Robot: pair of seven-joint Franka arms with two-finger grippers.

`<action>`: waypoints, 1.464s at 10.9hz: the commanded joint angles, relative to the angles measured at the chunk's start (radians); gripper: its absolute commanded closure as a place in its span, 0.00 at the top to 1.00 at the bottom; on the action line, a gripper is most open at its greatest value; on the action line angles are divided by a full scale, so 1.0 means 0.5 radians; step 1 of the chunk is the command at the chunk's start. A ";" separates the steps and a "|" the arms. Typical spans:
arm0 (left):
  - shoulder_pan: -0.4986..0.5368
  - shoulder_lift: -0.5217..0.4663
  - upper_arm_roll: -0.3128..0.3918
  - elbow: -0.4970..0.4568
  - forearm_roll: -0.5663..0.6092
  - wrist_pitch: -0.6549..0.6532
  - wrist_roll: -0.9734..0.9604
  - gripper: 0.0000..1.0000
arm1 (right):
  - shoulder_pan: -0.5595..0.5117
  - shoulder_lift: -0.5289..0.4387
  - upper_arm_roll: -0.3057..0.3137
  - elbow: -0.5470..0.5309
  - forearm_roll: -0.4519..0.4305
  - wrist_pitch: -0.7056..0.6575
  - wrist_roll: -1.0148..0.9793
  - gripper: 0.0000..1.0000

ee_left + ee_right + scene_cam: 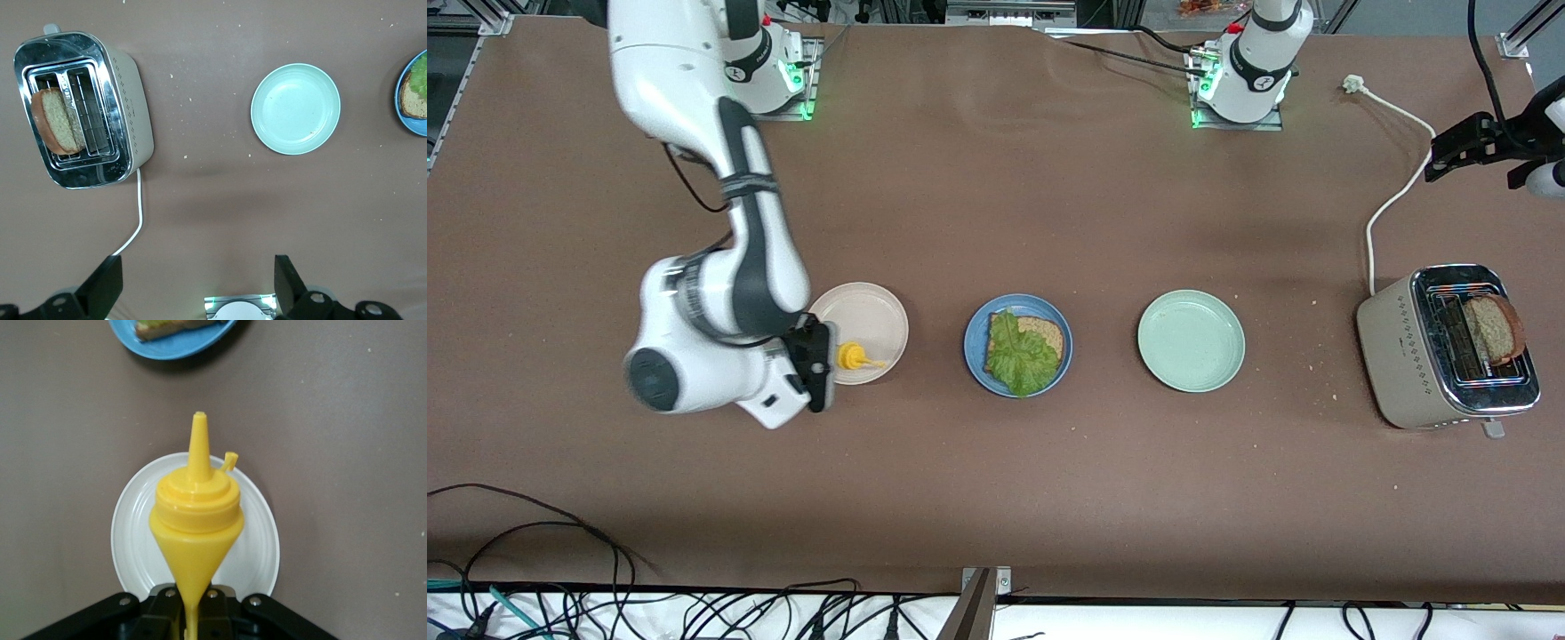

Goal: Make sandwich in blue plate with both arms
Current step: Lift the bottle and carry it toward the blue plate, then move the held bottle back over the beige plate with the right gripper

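Note:
The blue plate [971,356] sits mid-table with a bread slice [1047,335] on it and a crinkled lettuce leaf [1018,356] on top; its edge shows too as the blue plate [173,343] and the blue plate [408,120]. My right gripper [823,360] is shut on the body of a yellow squeeze bottle [852,356] over the beige plate [871,316]. The bottle [197,513] points its nozzle toward the blue plate, its body pinched flat in the right gripper [197,617]. A second bread slice [1494,327] stands in the toaster [1405,347]. My left gripper [1436,164] waits open, high in the air.
A pale green plate [1190,340] lies bare between the blue plate and the toaster. The toaster's white cord [1392,200] runs toward the left arm's base. Crumbs dot the table near the toaster. Cables hang along the table edge nearest the front camera.

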 commanded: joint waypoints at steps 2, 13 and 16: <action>0.001 -0.003 0.002 0.023 0.005 -0.031 0.029 1.00 | 0.468 0.009 -0.008 0.087 -0.692 0.132 0.660 0.00; 0.010 -0.003 0.002 0.023 0.002 -0.031 0.029 1.00 | 0.999 0.099 -0.014 0.087 -1.525 0.105 1.104 0.00; 0.016 0.000 0.008 0.023 0.002 -0.031 0.032 1.00 | 0.920 -0.061 -0.029 0.081 -1.343 0.001 1.003 0.00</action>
